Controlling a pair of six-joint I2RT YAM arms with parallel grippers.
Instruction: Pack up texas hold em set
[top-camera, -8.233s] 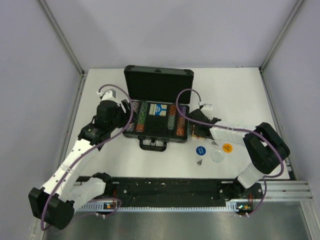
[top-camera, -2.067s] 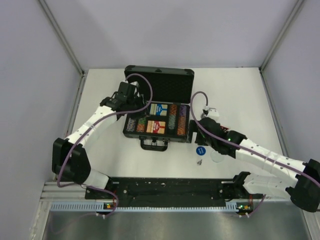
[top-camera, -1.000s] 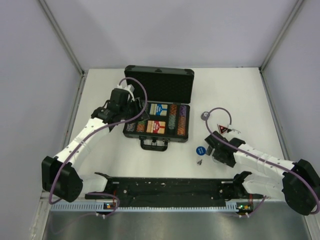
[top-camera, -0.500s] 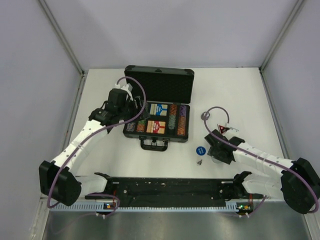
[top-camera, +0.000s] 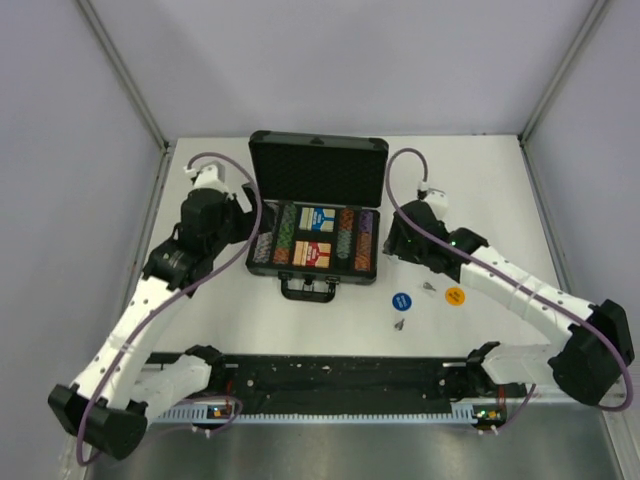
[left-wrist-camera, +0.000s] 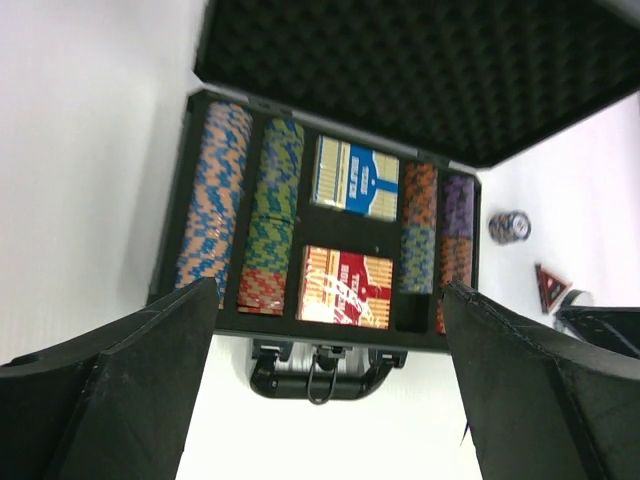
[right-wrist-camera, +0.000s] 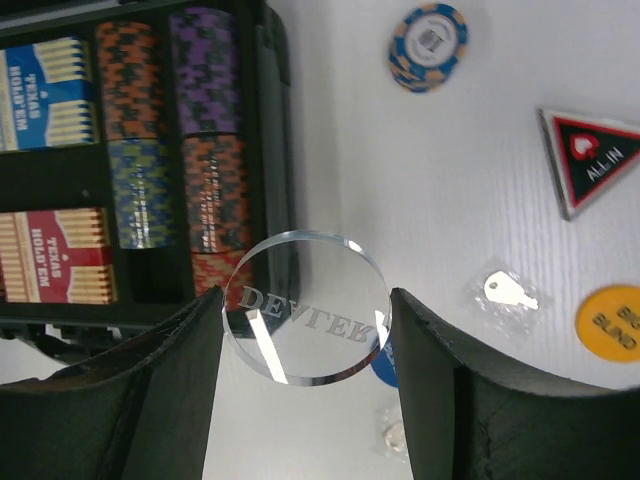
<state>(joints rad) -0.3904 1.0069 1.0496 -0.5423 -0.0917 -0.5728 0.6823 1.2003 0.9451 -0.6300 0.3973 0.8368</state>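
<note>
Packing loose pieces: right fingers (right-wrist-camera: 140, 400) clamp the clear dealer button (right-wrist-camera: 305, 310) at 3 o'clock of the open case (top-camera: 317, 168); left fingers (left-wrist-camera: 150, 380) spread wide above it. Next, probably seat the button in a free slot.

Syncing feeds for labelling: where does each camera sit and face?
Top external: high behind the robot, looking down on the table; left arm, right arm show.
Left wrist: looks down past the open left hand at the case.
Right wrist: looks down at the case's right edge; right hand grips a clear disc.
Wrist views share the red triangle.
</note>
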